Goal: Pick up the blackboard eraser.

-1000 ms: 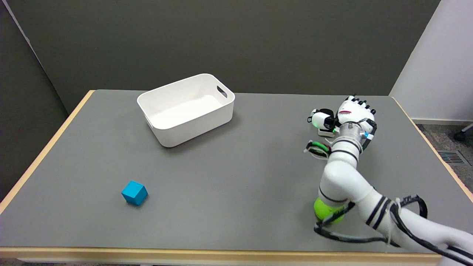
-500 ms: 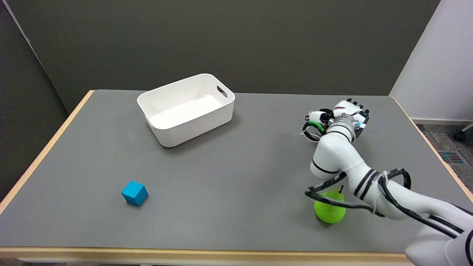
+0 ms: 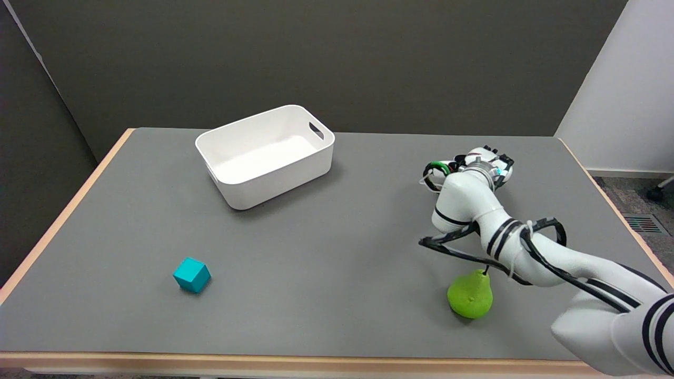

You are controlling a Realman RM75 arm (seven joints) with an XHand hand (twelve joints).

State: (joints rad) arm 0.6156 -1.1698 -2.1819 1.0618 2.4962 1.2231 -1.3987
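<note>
**Ana:** Since a second ago the right arm is folding up and swinging left, so its elbow is now rising off the green pear (image 3: 470, 296) that it was covering, and the robot hand (image 3: 483, 159) is sitting a little further left on the counter (image 3: 326, 252) and lower in the view.

**Ben:** Is it holding the blackboard eraser?

**Ana:** I cannot tell. The forearm is pointing away from the camera and hiding nearly all of the hand; only a few dark finger parts are showing over the wrist. Whether they are spread or curled is not visible, and the eraser itself is hidden, presumably under or in front of the hand at the far right of the counter.

**Ben:** So how should the step be done well?

**Ana:** My judgement: it should be keeping the palm low and square over the eraser, closing from both long sides, and lifting only once the grip is firm. The elbow is hanging near the pear, so the arm should be rising straight, not sweeping sideways.

**Ben:** And the white bin (image 3: 266, 155) and blue cube (image 3: 191, 274)?

**Ana:** Well apart, not in the way.
</note>
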